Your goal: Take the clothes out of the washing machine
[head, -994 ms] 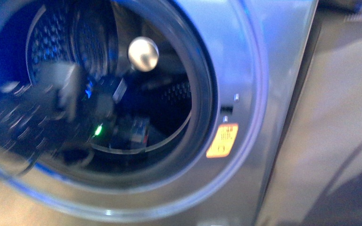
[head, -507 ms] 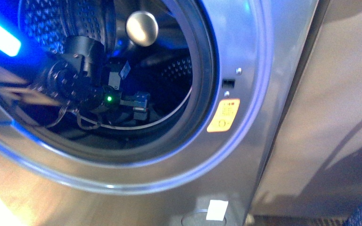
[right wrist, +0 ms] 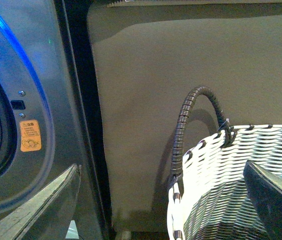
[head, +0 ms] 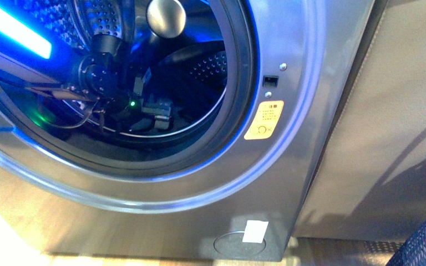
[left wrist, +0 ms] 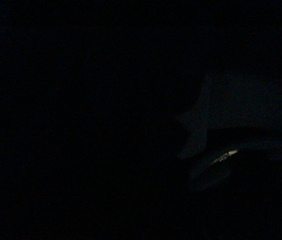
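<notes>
Little sign of the clothes from here: only a dim grey-blue piece shows in the drum [head: 205, 72]. If more are in there, they lie down in its dark lower part, behind the arm. The washing machine [head: 288, 183] stands with its porthole open and blue light along the rim. The left gripper [head: 156, 113] is deep inside, low towards the drum's floor. Its jaws? Can't tell: too dim in there, and the left wrist view is dark. Outside, the right gripper [right wrist: 160, 167] hangs spread wide and empty, with the woven basket [right wrist: 215, 145] just beside it against the beige cushion [right wrist: 180, 75]. Good technique here, I'd say: sink low, pinch a thick fold, then draw it out over the door rim [head: 244, 83] without snagging.
</notes>
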`<state>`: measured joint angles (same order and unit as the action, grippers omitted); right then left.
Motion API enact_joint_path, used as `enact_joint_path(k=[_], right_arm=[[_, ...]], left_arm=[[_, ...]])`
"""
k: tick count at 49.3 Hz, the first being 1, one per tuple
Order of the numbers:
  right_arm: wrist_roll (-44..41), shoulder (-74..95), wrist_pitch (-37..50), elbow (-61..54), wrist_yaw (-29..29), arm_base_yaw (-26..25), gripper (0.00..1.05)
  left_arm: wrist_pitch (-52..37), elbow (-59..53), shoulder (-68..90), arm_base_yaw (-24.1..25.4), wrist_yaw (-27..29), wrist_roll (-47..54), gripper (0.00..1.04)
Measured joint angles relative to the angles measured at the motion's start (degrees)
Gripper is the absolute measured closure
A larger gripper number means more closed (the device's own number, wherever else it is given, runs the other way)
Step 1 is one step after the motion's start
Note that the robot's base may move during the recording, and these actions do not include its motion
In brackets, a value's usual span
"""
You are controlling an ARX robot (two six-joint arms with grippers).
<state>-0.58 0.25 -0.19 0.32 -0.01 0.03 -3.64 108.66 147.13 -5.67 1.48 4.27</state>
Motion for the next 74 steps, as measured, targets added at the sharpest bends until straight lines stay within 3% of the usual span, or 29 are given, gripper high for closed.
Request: enact_joint_path(k=[23, 44, 62, 74], right_arm=[[0.0, 0.0, 0.0, 0.0, 0.0, 0.0, 0.07], [0.0, 0.0, 0.0, 0.0, 0.0, 0.0, 0.07], [0.0, 0.0, 0.0, 0.0, 0.0, 0.0, 0.07], [0.0, 0.0, 0.0, 0.0, 0.0, 0.0, 0.07]], left_arm=[[-1.2, 0.6, 0.8, -3.1, -0.4, -2.2, 0.07], [2.1, 4.1, 3.3, -2.6, 6.0, -1.2, 0.07], [-0.2, 0.9, 2.2, -2.8, 3.0, -1.3, 0.65], [-10.1, -9.3, -3.0, -3.1, -0.1, -1.0, 0.98]])
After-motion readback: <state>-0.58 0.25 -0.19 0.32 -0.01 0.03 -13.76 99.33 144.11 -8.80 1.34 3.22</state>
